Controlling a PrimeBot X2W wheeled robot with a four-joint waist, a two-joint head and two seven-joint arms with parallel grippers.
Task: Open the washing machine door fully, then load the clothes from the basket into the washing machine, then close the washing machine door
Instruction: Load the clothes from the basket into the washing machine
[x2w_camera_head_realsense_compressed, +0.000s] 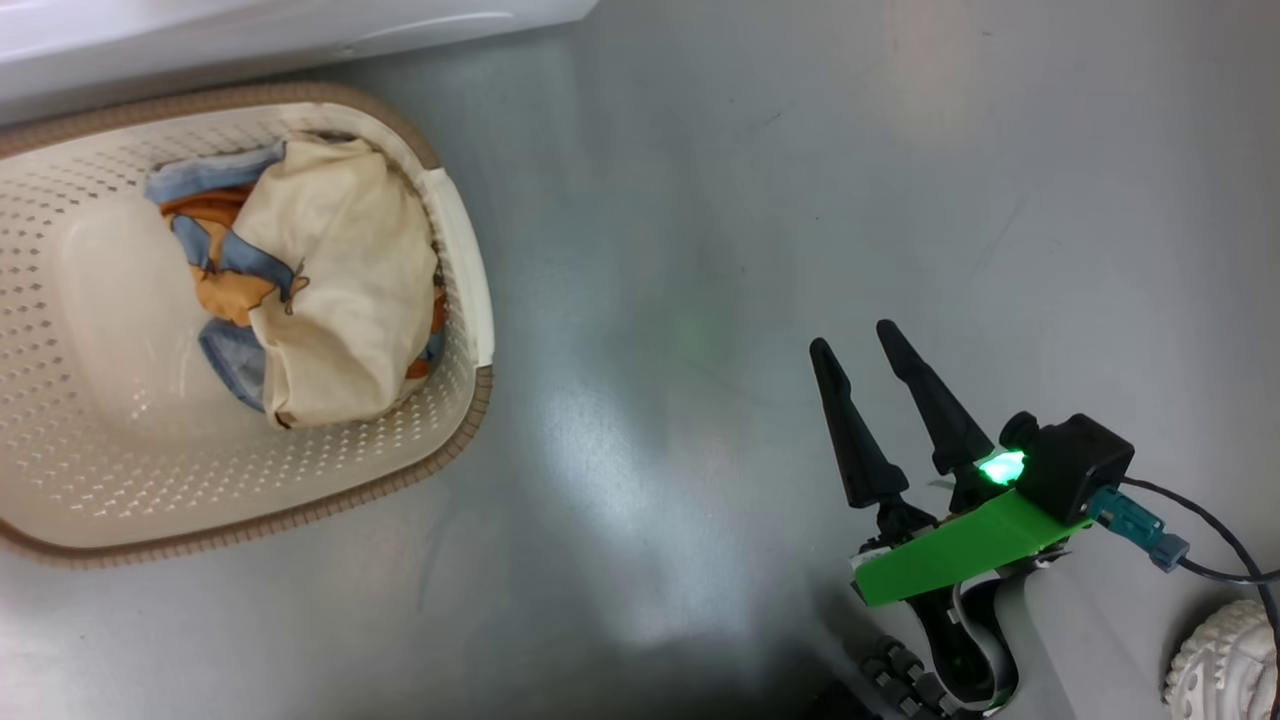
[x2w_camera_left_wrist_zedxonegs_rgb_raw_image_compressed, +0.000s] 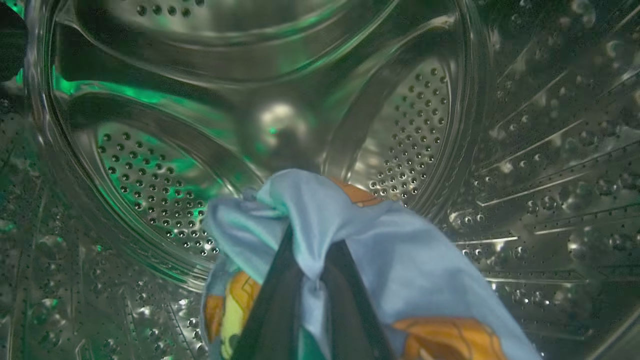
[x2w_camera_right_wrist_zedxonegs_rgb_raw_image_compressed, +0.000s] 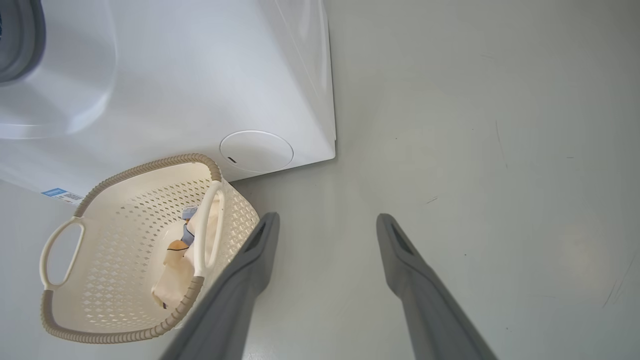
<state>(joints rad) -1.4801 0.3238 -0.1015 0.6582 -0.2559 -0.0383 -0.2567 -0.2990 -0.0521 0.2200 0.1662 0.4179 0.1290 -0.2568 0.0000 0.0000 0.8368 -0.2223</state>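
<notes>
My left hand (x2w_camera_left_wrist_zedxonegs_rgb_raw_image_compressed: 315, 242) is inside the washing machine's steel drum (x2w_camera_left_wrist_zedxonegs_rgb_raw_image_compressed: 150, 175), its two dark fingers pressed together on a fold of the light blue garment (x2w_camera_left_wrist_zedxonegs_rgb_raw_image_compressed: 410, 255). The cloth bunches over the fingertips and hangs down both sides, with orange-brown printed figures showing low on it. The drum's perforated back wall and dimpled side wall curve around the bundle, glinting green.

The basket (x2w_camera_head_realsense_compressed: 60, 420) stands on the floor (x2w_camera_head_realsense_compressed: 800, 150) just beside the washing machine (x2w_camera_right_wrist_zedxonegs_rgb_raw_image_compressed: 200, 75), its brown woven-look rim close to the white front panel. Inside it a cream-white garment (x2w_camera_head_realsense_compressed: 340, 290) lies heaped toward one handle, on top of more blue and orange cloth (x2w_camera_head_realsense_compressed: 215, 180); the other half of the basket bottom is bare.

My right hand (x2w_camera_head_realsense_compressed: 852, 338) hangs over the floor with its fingers spread wide and nothing between them, well apart from the basket.

The floor is smooth, grey and glossy. From my right wrist I see the machine's lower corner, a round cover (x2w_camera_right_wrist_zedxonegs_rgb_raw_image_compressed: 256, 151) on its front, a small blue label (x2w_camera_right_wrist_zedxonegs_rgb_raw_image_compressed: 54, 192) near the basket, and an edge of the blue-grey rubber ring (x2w_camera_right_wrist_zedxonegs_rgb_raw_image_compressed: 20, 45). Open floor stretches to the right of the machine's corner.
</notes>
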